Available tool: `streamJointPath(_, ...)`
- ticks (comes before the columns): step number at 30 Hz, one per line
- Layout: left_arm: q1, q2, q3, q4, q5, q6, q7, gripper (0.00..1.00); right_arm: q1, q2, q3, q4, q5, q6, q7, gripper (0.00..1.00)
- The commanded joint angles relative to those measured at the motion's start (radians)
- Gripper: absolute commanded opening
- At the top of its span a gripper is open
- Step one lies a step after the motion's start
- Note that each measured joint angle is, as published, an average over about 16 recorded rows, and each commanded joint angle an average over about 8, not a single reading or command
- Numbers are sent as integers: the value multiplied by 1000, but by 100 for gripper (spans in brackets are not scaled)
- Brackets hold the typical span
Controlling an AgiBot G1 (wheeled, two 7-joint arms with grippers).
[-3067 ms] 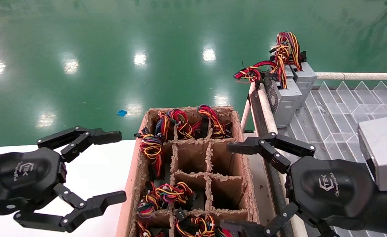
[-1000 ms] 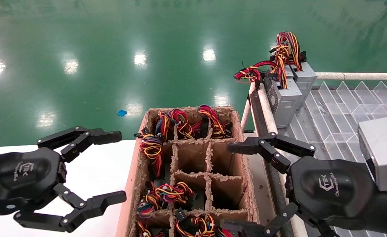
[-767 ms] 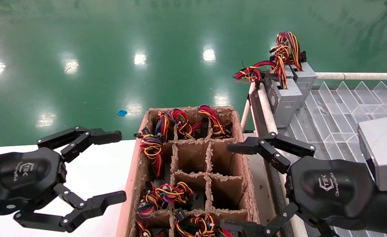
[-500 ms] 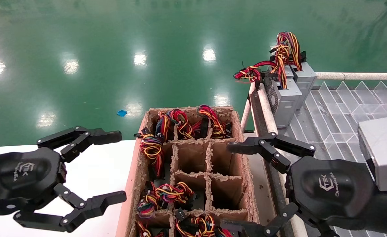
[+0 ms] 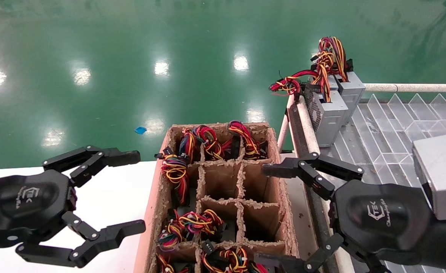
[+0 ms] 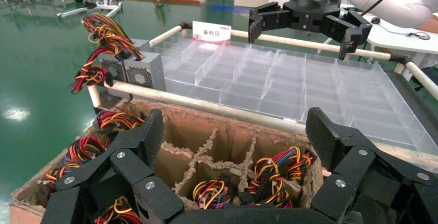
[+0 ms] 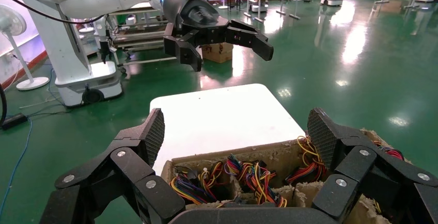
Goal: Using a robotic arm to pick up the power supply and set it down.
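Note:
Two grey power supplies point(image 5: 327, 117) with red, orange and yellow wires stand upright at the far corner of the clear divided tray point(image 5: 393, 121). More wire bundles point(image 5: 175, 170) show power supplies sunk in the cells of the cardboard box point(image 5: 158, 204). My right gripper point(image 5: 260, 216), the one with the grey wrist block, hangs open over the box's right edge. My left gripper point(image 5: 141, 189) hangs open over the white table point(image 5: 109, 189), left of the box. Neither gripper holds anything. The left wrist view shows the grey power supplies point(image 6: 139, 72) beyond the box.
A pale rail point(image 5: 308, 125) runs between the box and the tray. Several middle cells point(image 5: 219, 178) of the box hold no unit. Green floor point(image 5: 132, 57) lies beyond the table. The right gripper point(image 6: 302, 35) shows far off in the left wrist view.

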Motion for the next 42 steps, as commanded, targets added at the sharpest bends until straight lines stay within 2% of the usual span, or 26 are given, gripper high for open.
streamJointPath(1, 0, 0, 0, 0, 0, 0, 0, 100, 0, 0, 0, 0, 0, 0, 0, 100)
streamJointPath(29, 0, 0, 0, 0, 0, 0, 0, 100, 0, 0, 0, 0, 0, 0, 0, 100)
streamJointPath(37, 0, 0, 0, 0, 0, 0, 0, 0, 0, 1, 0, -1, -3, 2, -1, 100)
streamJointPath(42, 0, 0, 0, 0, 0, 0, 0, 0, -3, -4, -1, -24, -22, 30, -8, 100)
